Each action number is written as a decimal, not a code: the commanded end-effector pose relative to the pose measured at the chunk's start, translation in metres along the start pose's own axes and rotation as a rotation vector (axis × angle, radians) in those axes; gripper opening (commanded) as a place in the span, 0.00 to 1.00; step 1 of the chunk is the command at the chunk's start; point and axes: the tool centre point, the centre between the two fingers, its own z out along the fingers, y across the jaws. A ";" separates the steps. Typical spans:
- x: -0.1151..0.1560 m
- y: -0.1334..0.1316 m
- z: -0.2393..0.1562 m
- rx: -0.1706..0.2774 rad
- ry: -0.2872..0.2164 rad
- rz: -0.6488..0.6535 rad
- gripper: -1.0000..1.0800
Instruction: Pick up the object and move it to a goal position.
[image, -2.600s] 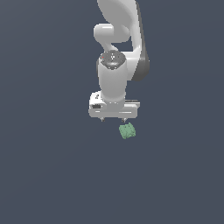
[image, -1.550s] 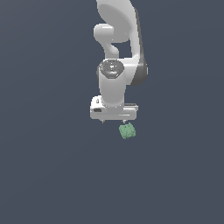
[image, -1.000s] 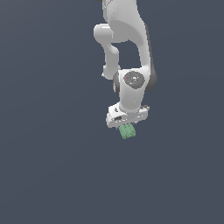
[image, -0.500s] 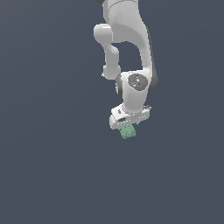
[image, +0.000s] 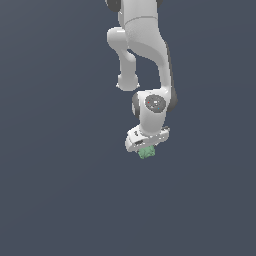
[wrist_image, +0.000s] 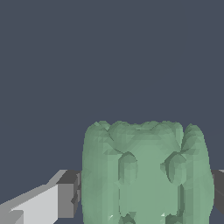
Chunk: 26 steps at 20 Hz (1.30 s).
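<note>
My hand (image: 146, 148) is down on the block (image: 146, 152), and in the wrist view I see a dark finger pad (wrist_image: 70, 194) tight against one ridged flank of the block (wrist_image: 146, 173), with another dark pad just showing at the opposite edge, so the hand is pinching the block between its fingers. In the exterior view only the pale-green lower part of the block pokes out beneath the white hand. The hand points downward and sits twisted at a slant, its exterior view's left end lower than the other. Above it the wrist joint (image: 154, 104) faces the camera, and the arm (image: 142, 35) rises, bent, out of the top edge. All around I see only a flat, dark blue-grey table (image: 55, 200), plain and unmarked.
</note>
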 end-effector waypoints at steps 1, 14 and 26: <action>0.001 0.000 0.007 0.000 0.001 -0.001 0.96; 0.001 0.000 0.009 0.000 0.001 -0.001 0.00; -0.011 0.046 0.006 -0.001 0.003 -0.001 0.00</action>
